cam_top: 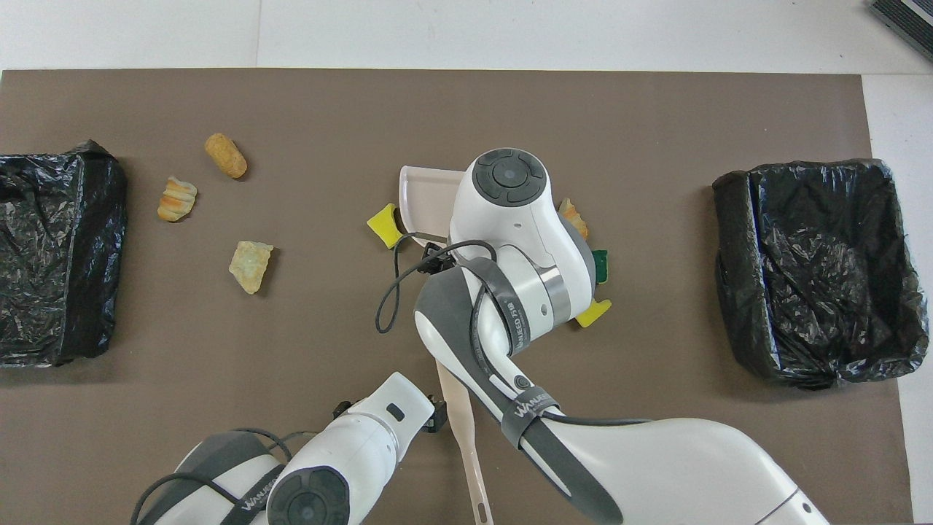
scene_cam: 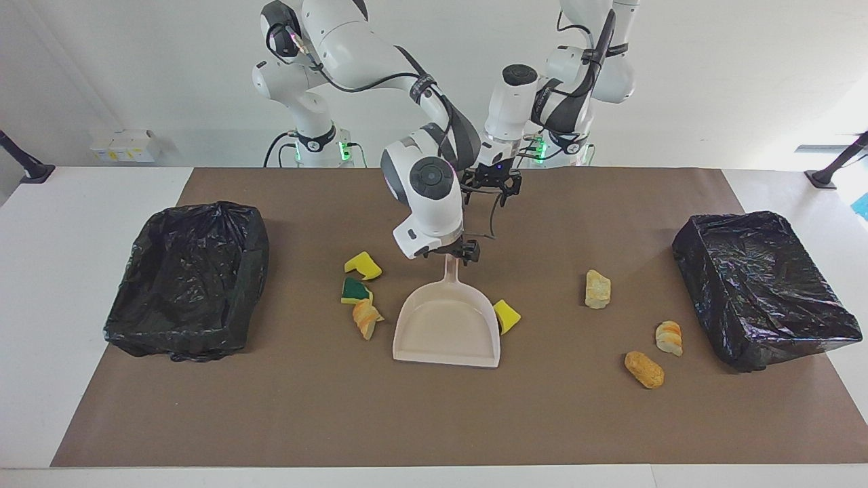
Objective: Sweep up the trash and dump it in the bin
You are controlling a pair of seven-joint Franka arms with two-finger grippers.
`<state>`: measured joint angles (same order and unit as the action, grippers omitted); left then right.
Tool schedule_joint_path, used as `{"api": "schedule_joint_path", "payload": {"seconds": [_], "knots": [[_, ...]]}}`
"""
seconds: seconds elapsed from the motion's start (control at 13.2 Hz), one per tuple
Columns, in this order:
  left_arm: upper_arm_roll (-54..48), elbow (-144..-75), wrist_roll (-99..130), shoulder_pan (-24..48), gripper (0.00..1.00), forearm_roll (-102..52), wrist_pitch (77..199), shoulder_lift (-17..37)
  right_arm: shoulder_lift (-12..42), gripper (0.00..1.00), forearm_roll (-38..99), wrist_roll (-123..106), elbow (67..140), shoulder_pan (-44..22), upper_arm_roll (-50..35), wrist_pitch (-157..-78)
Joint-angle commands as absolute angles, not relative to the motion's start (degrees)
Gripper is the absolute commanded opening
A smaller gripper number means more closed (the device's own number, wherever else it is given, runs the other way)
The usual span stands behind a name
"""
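Meanwhile sponge chunk (scene_cam: 506,316) touching dustpan (scene_cam: 447,325) wall

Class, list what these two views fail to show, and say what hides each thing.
- Overhead view: the right arm covers most of the dustpan, parts of three scraps and the right gripper at the dustpan's handle.
- Brush: overhead, one end lies under the right arm and the bottom edge cuts the other. It is unseen in the facing view. Whether the left gripper touches it cannot be told.
- Bin at the left arm's end: cut by the overhead edge.
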<state>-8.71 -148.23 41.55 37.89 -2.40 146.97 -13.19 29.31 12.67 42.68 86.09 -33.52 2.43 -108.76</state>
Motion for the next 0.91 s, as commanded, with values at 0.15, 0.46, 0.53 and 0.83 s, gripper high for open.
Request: {"api": "schedule_joint_path", "payload": {"seconds": [0.15,0.46,0.53,0.83], "knots": [[-15.36,-150.82,50.87,38.50,1.00,-2.55,148.28,-16.00,29.62,0.95,13.71,39.31,87.18,-34.54,2.29,-111.44],[-20.82,-146.88,61.77,38.50,1.00,-1.93,146.79,-13.63,29.62,0.55,13.27,37.09,87.63,-34.37,2.29,-112.58],[-21.09,-145.39,63.88,38.50,1.00,-1.93,145.73,-12.84,29.62,0.34,13.27,37.09,87.80,-34.37,2.29,-112.59],[-22.14,-140.02,71.70,38.76,1.00,1.82,140.72,-8.72,29.62,0.00,13.71,35.52,87.72,-33.31,2.29,-111.45]]}}
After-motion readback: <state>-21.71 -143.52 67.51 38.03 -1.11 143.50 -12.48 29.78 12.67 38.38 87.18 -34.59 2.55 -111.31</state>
